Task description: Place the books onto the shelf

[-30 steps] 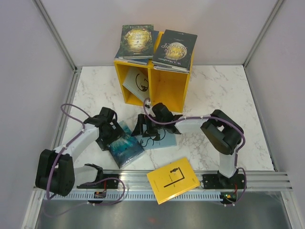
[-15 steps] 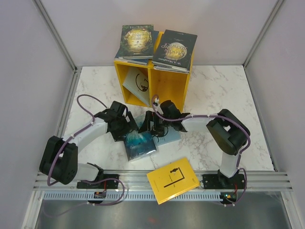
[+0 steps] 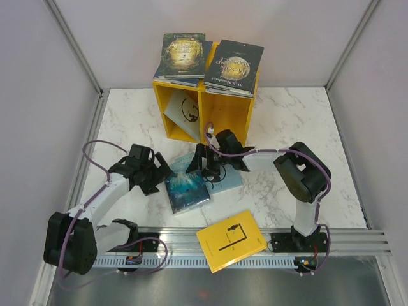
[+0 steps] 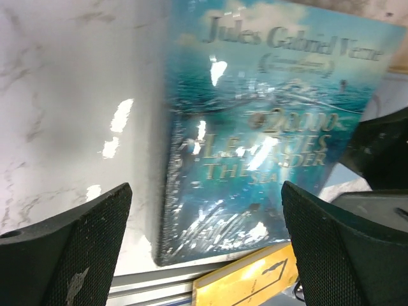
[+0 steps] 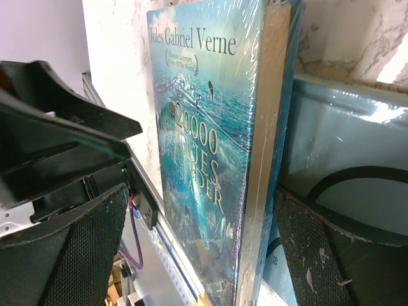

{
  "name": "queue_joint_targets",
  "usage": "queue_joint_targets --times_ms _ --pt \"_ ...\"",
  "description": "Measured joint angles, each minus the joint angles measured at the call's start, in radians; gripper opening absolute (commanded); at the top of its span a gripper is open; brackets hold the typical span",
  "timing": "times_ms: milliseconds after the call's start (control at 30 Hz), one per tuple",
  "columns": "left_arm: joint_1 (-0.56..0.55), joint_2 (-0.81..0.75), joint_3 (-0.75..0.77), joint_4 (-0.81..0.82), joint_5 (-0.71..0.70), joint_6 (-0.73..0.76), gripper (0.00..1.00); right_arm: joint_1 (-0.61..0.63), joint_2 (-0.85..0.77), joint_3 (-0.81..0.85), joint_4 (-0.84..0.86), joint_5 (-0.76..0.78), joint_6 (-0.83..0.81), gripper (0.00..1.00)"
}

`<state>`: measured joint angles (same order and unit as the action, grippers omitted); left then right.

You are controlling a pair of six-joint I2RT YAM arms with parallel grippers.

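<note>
In front of the yellow shelf (image 3: 226, 121) a teal book (image 3: 187, 189) lies flat on the desk (image 3: 299, 127). Its right edge meets a light blue book (image 3: 231, 182) that is mostly hidden under the right arm. Both left jaws and right jaws gape wide and hold nothing. The right jaws flank the teal book's page edge; I cannot tell whether they touch it. A pale book (image 3: 182, 109) leans in the shelf's left compartment, partly cut off. A yellow book (image 3: 231, 240) lies farthest from the shelf.
</note>
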<state>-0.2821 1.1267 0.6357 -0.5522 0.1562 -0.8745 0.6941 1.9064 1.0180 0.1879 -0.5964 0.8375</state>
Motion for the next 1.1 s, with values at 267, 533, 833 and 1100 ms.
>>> queue_joint_targets --times_ms 267,533,833,1100 --pt "0.030 0.089 -0.089 0.032 0.056 -0.025 1.00 -0.007 0.009 -0.055 0.129 -0.027 0.042 0.95" --pt "0.039 0.088 -0.225 0.405 0.259 -0.115 1.00 -0.010 0.054 -0.104 0.292 -0.034 0.109 0.67" --pt "0.038 -0.014 -0.332 0.560 0.290 -0.133 1.00 0.010 0.068 -0.142 0.357 -0.039 0.153 0.09" --pt "0.038 -0.160 -0.314 0.417 0.282 -0.066 1.00 0.030 -0.056 -0.237 0.304 -0.005 0.138 0.00"
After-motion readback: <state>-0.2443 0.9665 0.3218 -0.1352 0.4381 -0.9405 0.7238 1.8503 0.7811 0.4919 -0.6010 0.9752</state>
